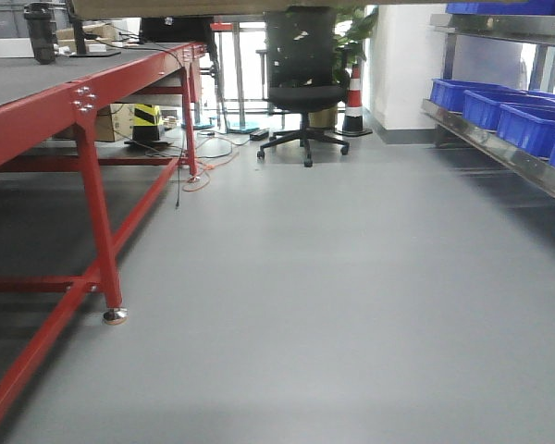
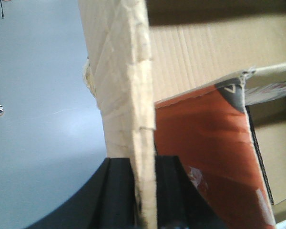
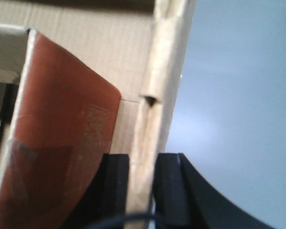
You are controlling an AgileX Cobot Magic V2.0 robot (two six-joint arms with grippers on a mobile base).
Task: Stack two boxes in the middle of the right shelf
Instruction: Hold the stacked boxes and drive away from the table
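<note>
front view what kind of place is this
Probably a workshop or warehouse-style lab: a long red-framed work table, blue plastic bins on a steel rack, and a striped traffic cone by an office chair.

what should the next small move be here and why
Probably turn right toward the shelf with both grips shut: the left gripper and right gripper each clamp a wall of the box, and the shelf sits off to the right.
</note>
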